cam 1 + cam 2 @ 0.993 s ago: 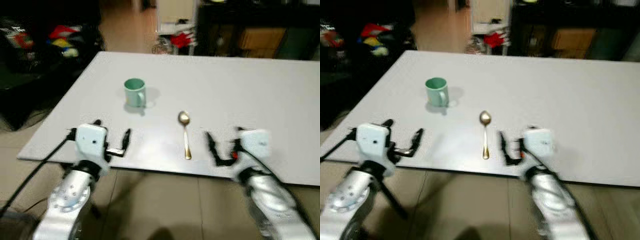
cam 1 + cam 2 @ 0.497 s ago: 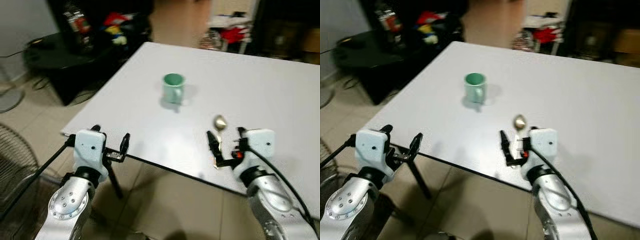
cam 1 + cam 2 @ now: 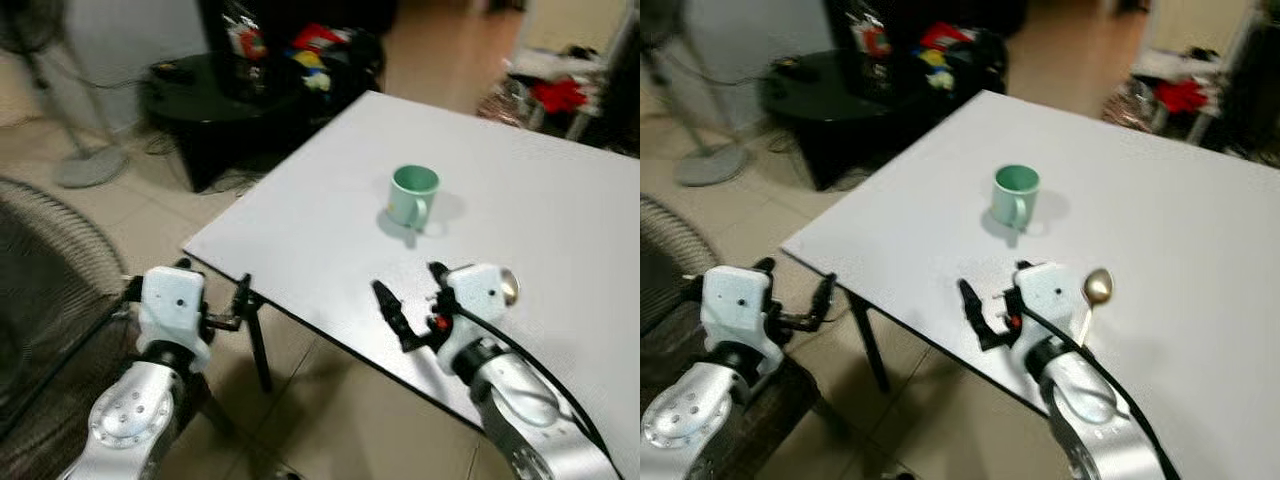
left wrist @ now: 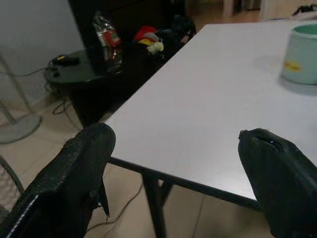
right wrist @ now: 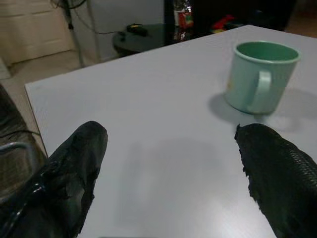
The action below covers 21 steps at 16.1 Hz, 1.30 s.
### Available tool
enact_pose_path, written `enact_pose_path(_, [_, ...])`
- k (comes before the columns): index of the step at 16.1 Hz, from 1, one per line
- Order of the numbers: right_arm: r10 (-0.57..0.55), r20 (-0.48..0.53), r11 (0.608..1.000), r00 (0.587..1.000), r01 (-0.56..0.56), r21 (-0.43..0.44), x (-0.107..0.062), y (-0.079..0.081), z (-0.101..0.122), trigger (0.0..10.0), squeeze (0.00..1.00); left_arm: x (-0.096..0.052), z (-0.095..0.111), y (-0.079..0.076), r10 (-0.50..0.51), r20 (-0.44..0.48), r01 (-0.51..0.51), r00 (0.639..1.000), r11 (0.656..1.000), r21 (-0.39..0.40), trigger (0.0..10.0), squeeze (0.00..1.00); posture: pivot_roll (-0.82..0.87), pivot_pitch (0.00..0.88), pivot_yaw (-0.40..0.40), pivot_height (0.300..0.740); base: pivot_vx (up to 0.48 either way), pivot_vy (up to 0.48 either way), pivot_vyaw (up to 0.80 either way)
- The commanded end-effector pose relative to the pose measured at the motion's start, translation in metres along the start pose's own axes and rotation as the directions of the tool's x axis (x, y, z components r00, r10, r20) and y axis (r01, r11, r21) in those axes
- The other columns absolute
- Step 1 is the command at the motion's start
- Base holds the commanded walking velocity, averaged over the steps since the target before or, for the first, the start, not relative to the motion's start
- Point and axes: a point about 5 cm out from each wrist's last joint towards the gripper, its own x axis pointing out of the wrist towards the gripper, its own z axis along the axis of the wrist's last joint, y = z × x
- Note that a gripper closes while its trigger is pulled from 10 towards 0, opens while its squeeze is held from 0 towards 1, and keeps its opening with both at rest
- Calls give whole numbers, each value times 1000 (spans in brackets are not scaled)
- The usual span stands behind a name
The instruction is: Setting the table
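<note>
Step in hand, as judged: approach, nothing grasped. Right gripper (image 3: 990,315) released, fingers spread, hovering over the surface (image 3: 1200,230) near its front edge, aimed toward the mug (image 3: 1015,194). Left gripper (image 3: 225,305) also released, off the corner, over the floor. To do it well: square up to the surface before reaching, and come at the mug from the side away from the handle (the handle faces the robot). Count: one mug, upright, right of centre; one spoon (image 3: 1096,288), just beside the right wrist.
</note>
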Motion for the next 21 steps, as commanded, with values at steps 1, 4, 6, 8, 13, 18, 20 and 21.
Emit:
enact_pose_path(1, [14, 9, 1000, 1000, -14, 6, -3, 3, 4, 10000, 1000, -4, 2, 2, 11, 2, -11, 1000, 1000, 13, 10000, 0, 62, 0, 28, 740, 0, 0, 800])
enact_pose_path(4, [24, 18, 1000, 1000, -24, 11, 1, 3, 3, 10000, 1000, -2, 0, 3, 8, -7, -8, 1000, 1000, 14, 10000, 0, 67, 0, 28, 740, 0, 0, 800])
enact_pose_path(6, [4, 14, 1000, 1000, -4, 9, 4, 0, 3, 10000, 1000, -1, 5, 1, -17, 5, 17, 1000, 1000, -10, 10000, 0, 75, 0, 16, 740, 0, 0, 800])
enact_pose_path(8, [-26, 20, 999, 999, 25, 25, 8, -6, 1, 10000, 1000, 0, 3, 2, -3, 20, 4, 1000, 999, -54, 10000, 0, 74, 0, 16, 740, 0, 0, 800])
enact_pose_path(13, [-53, 2, 998, 999, 53, 41, 2, -6, -2, 10000, 1000, -2, 5, 7, 3, 4, -3, 1000, 998, -57, 10000, 0, 72, 0, 43, 740, 0, 0, 800])
enact_pose_path(18, [-67, -1, 997, 998, 67, 29, 3, -6, -2, 10000, 1000, 6, 9, 11, -6, 23, 7, 1000, 999, -47, 10000, 0, 52, 0, 63, 740, 0, 0, 800])
enact_pose_path(20, [-63, -16, 998, 998, 63, 26, 2, -8, -4, 10000, 1000, 11, 5, 14, 44, 13, -44, 999, 999, -21, 10000, 0, 52, 0, 60, 740, 0, 0, 800])
enact_pose_path(21, [-59, -23, 998, 998, 60, 26, 3, -8, -6, 10000, 1000, 11, 5, 13, 53, 22, -53, 998, 999, -2, 10000, 0, 52, 0, 64, 740, 0, 0, 800])
